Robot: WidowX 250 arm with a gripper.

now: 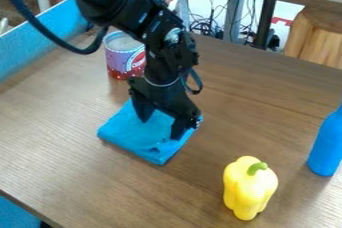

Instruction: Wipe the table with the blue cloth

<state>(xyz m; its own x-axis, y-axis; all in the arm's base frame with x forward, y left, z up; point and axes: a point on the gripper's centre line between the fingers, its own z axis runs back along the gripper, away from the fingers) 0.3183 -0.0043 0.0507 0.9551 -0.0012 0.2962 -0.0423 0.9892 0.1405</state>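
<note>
Hanging near centre of frame, gripper (161, 125) was seen with fingers spread apart, nothing clasped; folded blue cloth (128, 133) was laid directly beneath, its lower-left edge roughly paralleled by line between fingertips. Contact could not be told.

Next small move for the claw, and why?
I'd ease the black two-finger claw slightly down, then reassess. Its fingers stand apart over the folded bright-blue cloth, tips pointing down at it, with no fabric visibly pinched. Whether the tips already touch can't be told from this angle, so a small, gentle step seems safest.
</note>
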